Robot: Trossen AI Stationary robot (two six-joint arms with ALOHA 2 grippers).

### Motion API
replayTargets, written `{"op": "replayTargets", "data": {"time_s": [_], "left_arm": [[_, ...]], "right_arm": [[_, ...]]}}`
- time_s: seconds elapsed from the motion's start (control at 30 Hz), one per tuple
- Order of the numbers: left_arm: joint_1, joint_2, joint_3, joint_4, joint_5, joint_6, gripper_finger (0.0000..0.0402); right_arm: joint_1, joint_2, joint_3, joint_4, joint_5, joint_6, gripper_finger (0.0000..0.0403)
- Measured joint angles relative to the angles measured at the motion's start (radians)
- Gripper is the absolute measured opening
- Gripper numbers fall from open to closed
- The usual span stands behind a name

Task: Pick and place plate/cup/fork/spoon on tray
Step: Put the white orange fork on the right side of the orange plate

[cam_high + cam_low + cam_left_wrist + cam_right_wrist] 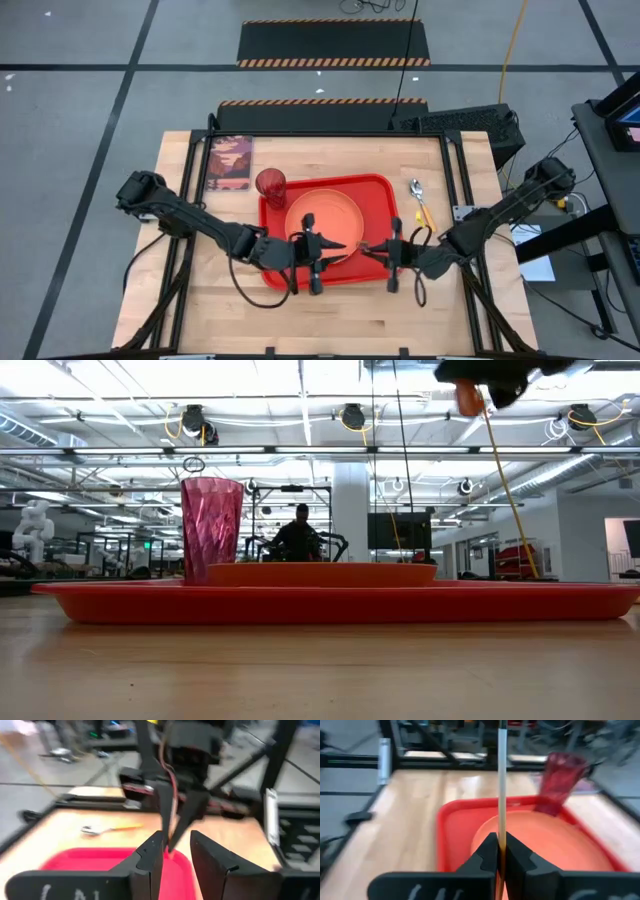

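The red tray (372, 268) lies mid-table. On it lie the round orange plate (325, 212) and, upright at its far left corner, the dark red cup (271, 185). The spoon (419, 197) lies on the table to the right of the tray. My right gripper (368, 247) is over the tray's near right part, shut on the fork (501, 785). My left gripper (338, 246) is over the plate's near edge, facing the right one, open and empty; its fingers (150, 857) show a gap in the left wrist view. My right gripper pinches the fork's thin shaft (502, 838) between its two fingers, where the orange handle meets the silver metal. The silver part sticks out past the fingertips, and the tines are out of view. The fork is lifted clear above the tray and plate.
A picture card (230, 163) lies at the table's far left. Bare wood lies near of the tray and on both sides. Black frame posts stand at the table's far corners.
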Motion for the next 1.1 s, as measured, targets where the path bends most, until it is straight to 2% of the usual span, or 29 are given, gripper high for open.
{"op": "replayTargets", "data": {"time_s": [0.13, 0.3, 0.43, 0.57, 0.73, 0.9, 1.1], "left_arm": [[0.026, 0.025, 0.001, 0.037, 0.148, -0.008, 0.0102], [0.048, 0.093, 0.0, 0.141, 0.193, 0.03, 0.0123], [0.075, 0.146, 0.001, 0.255, 0.19, 0.017, 0.0174], [0.109, 0.187, 0.0, 0.323, 0.187, -0.042, 0.0225], [0.135, 0.242, 0.0, 0.375, 0.192, -0.063, 0.0257], [0.138, 0.273, 0.0, 0.447, 0.193, -0.02, 0.0245], [0.144, 0.274, 0.001, 0.494, 0.219, -0.021, 0.019]], "right_arm": [[-0.022, -0.076, -0.101, 0.099, -0.134, 0.029, 0.0001], [-0.068, -0.12, -0.228, 0.324, -0.276, 0.033, 0.0], [-0.099, -0.131, -0.275, 0.403, -0.302, 0.034, 0.0], [-0.117, -0.13, -0.288, 0.401, -0.303, 0.041, 0.0], [-0.124, -0.13, -0.287, 0.399, -0.303, 0.036, 0.0], [-0.124, -0.13, -0.287, 0.391, -0.303, 0.029, 0.0], [-0.132, -0.13, -0.287, 0.391, -0.302, 0.016, 0.0]]}}
